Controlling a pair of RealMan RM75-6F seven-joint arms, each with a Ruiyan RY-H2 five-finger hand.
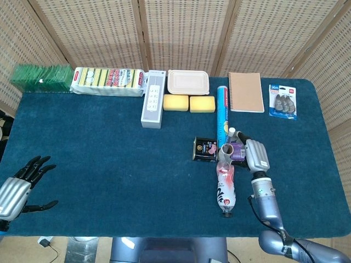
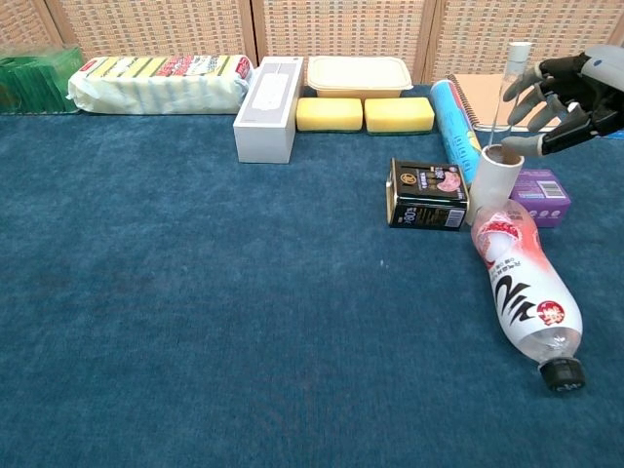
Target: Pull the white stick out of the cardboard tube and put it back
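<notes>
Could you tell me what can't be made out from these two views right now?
- Chest view: whether the right hand touches the white stick; too close to tell.
- Both views: the stick's lower part, hidden inside the cardboard tube.
- Chest view: the left hand, outside the frame.

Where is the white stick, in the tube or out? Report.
In. The white stick stands with its lower end inside the upright cardboard tube; the right hand is at its top.

My right hand has a silver-grey shell back and black fingers tipped in grey. Its forearm is glossy grey metal. My left hand looks the same.
</notes>
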